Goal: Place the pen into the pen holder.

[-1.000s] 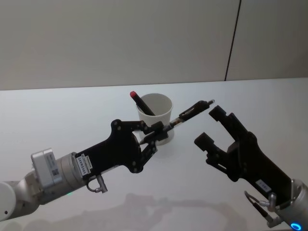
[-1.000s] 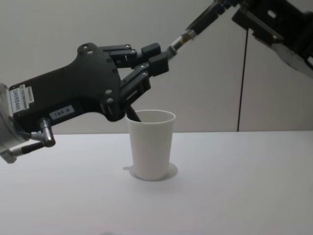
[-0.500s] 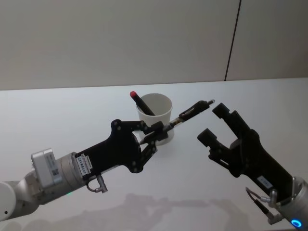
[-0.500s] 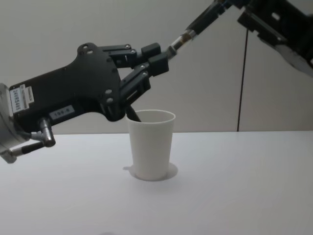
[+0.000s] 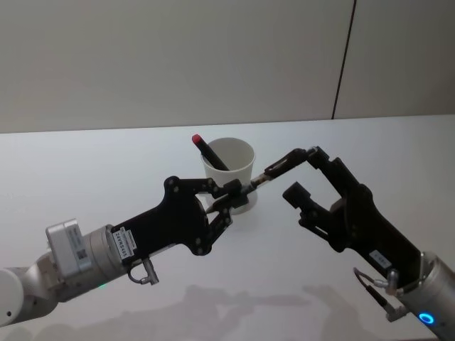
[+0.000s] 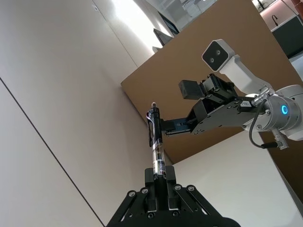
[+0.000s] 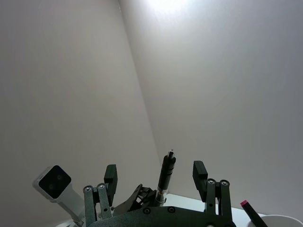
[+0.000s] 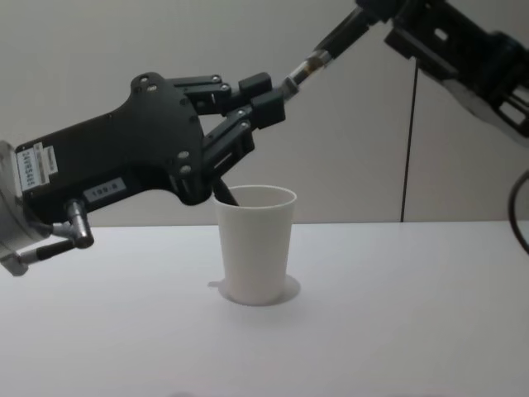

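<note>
Evenly and softly lit from above, bright without harshness. Faint, diffuse shadows on the white desk [image 5: 85, 156]: a pale ring at the foot of the pen holder [image 8: 255, 244] in the chest view, dim blotches along the near edge in the head view. Strongest glow at the upper edge of the right wrist view, fading into grey wall. Bright washed-out patches up high in the left wrist view, possibly ceiling fixtures. Black left end effector [image 8: 273, 99] low in detail, nearly silhouetted. Slight softness throughout; no obvious motion blur or edge distortion.
</note>
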Robot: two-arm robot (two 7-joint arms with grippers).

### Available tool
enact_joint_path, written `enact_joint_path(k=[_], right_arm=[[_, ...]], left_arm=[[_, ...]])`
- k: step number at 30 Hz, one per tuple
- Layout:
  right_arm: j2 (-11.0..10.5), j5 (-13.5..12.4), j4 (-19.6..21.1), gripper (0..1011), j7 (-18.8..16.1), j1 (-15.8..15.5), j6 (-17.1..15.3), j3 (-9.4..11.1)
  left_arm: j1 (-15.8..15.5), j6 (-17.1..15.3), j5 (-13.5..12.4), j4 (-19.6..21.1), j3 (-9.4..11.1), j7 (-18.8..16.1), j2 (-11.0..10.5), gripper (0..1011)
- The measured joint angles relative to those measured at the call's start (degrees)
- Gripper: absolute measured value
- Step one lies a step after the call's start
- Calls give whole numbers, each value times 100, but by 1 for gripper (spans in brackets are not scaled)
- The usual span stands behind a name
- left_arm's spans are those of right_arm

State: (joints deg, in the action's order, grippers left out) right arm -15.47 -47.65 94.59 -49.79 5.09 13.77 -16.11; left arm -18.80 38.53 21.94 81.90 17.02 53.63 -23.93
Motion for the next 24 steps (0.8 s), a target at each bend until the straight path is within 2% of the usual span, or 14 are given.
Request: enact_joint_path(k=[10, 18, 23, 24], right_arm=[[91, 45, -153, 996, -36, 159, -60, -51], [147, 52, -273, 825, -37, 271, -110, -88], [177, 52, -324, 633, -8, 322, -126, -107], [179, 52, -331, 633, -1, 326, -128, -110]], left_arm=[[0, 0, 0, 0, 0, 0, 0, 142], [0, 0, 0, 0, 0, 0, 0, 142], [0, 0, 0, 0, 0, 0, 0, 142], [0, 0, 0, 0, 0, 0, 0, 142]])
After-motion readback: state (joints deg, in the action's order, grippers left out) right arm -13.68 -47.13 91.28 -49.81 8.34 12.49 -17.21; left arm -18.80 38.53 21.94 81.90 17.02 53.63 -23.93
